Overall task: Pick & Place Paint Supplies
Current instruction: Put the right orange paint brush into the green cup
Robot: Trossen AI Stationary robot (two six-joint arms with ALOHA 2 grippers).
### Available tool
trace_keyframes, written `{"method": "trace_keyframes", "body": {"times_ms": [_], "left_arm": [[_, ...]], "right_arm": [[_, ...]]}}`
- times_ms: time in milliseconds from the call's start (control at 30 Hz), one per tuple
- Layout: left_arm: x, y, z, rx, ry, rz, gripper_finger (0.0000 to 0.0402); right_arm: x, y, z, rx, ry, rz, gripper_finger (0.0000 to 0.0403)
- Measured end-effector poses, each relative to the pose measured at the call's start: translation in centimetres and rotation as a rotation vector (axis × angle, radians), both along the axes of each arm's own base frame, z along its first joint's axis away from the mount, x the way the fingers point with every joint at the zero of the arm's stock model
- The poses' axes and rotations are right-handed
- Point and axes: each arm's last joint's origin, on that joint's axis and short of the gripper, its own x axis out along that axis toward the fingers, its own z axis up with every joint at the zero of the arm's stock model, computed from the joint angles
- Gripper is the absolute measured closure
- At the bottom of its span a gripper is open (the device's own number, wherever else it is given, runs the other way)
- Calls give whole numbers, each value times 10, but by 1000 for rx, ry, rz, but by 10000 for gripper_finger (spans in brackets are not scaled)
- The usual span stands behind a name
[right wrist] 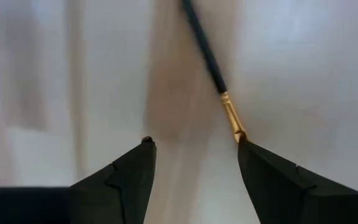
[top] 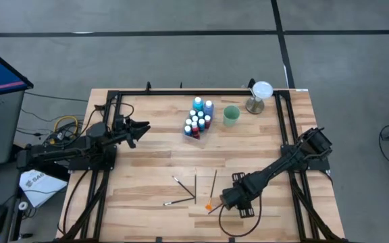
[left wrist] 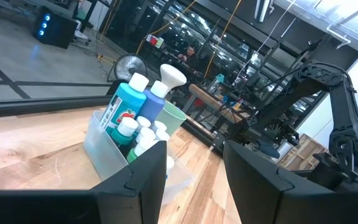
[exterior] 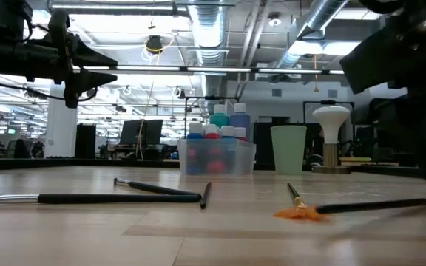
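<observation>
1. My right gripper (top: 223, 200) is low over the pale wooden table (top: 147, 155), jaws spread wide with nothing between them.
2. The thin black gold-ferruled, orange-bristled paintbrush (right wrist: 211, 68) lies on the wood just beside one fingertip (right wrist: 248, 149).
3. My left gripper (top: 142, 127) hovers half open, empty, near the white-capped paint bottles (top: 198, 120) in the clear plastic tray (left wrist: 107, 149).

Bottles (top: 199, 119) in tray (top: 189, 134), cup (top: 231, 115) right; brushes (top: 195, 187) nearer front.
</observation>
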Motion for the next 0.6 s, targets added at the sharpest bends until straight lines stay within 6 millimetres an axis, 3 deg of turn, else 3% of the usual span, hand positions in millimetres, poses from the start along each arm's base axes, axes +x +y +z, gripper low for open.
{"method": "trace_keyframes", "body": {"times_ms": [100,333,600], "left_arm": [[0,0,0,0,0,0,247],[0,0,0,0,0,10,247],[0,1,0,1,0,20,247]], "right_arm": [[1,1,4,63,21,40,182],[-2,-7,16,23,0,83,182],[-7,-14,-4,4,6,84,182]]}}
